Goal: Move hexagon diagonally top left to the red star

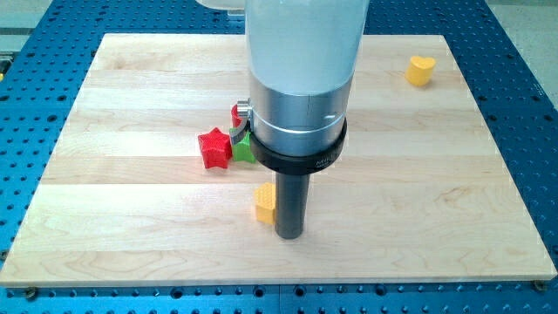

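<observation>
Here my tip (289, 235) touches the yellow hexagon's (265, 203) right side, below-right of the red star (213, 147); bare wooden board (131, 201) leftward; arm hides green block (243, 148) partly

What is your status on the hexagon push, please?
My tip down, touching the yellow hexagon on its right. Red star up-left, apart from it. Green block and red block crowd the star's right, half hidden by the arm.

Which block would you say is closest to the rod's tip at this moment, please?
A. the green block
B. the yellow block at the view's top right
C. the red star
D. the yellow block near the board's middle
D: my tip stands right beside the yellow block, at its right; the red star and green block lie farther up.
</observation>
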